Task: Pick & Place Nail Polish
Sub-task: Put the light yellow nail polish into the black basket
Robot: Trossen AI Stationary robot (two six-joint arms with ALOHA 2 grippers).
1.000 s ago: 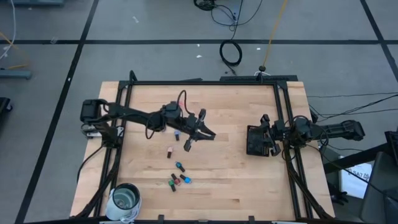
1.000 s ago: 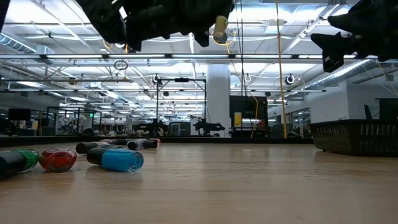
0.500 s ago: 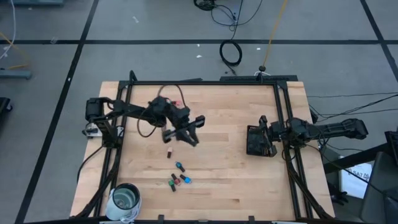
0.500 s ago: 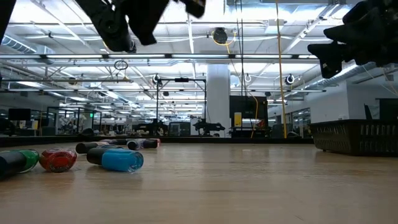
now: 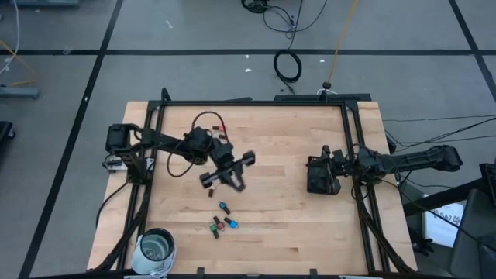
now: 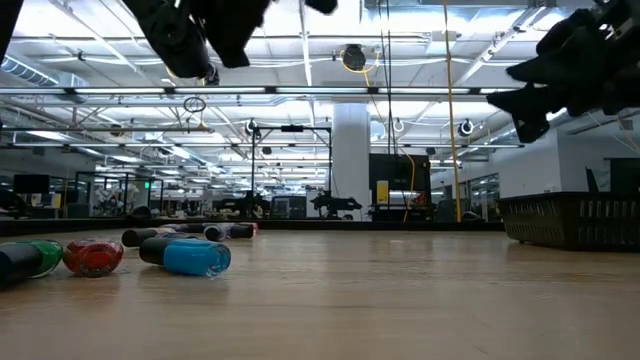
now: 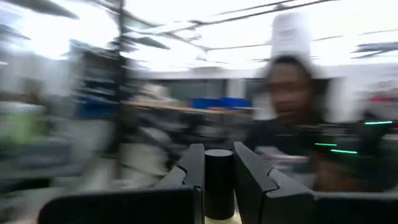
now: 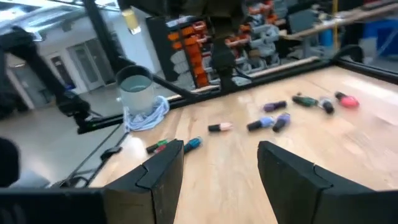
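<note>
Several tiny nail polish bottles lie on their sides on the wooden table: a blue one [image 6: 186, 256], a red one [image 6: 94, 257] and a green one [image 6: 30, 259] in the low view, and a cluster [image 5: 222, 219] in the high view. More show in the right wrist view [image 8: 268, 122]. My left gripper [image 5: 231, 172] hovers left of the table's middle, shut on a bottle with a dark cap [image 7: 217, 177]. My right gripper [image 8: 221, 171] is open and empty over the black tray [image 5: 319, 177] at the right. My left gripper pinches a bottle's dark cap [image 7: 218, 186] between its two fingers [image 7: 190, 171]. The cap's end stands up between them, and the bottle's body shows pale yellow below the cap. The wrist view looks into the room, not at the table.
The round glass jar [image 5: 157, 248] stands at the near left corner and also shows in the right wrist view [image 8: 137, 88]. The tray [image 6: 572, 220] sits at the table's right side. Bare wood lies between the bottles and the tray. A person shows blurred beyond the table [image 7: 292, 93].
My left gripper has risen, gone toward the table's left edge and a little nearer, and has turned about. My right gripper has crept a little toward the table's left over the tray.
</note>
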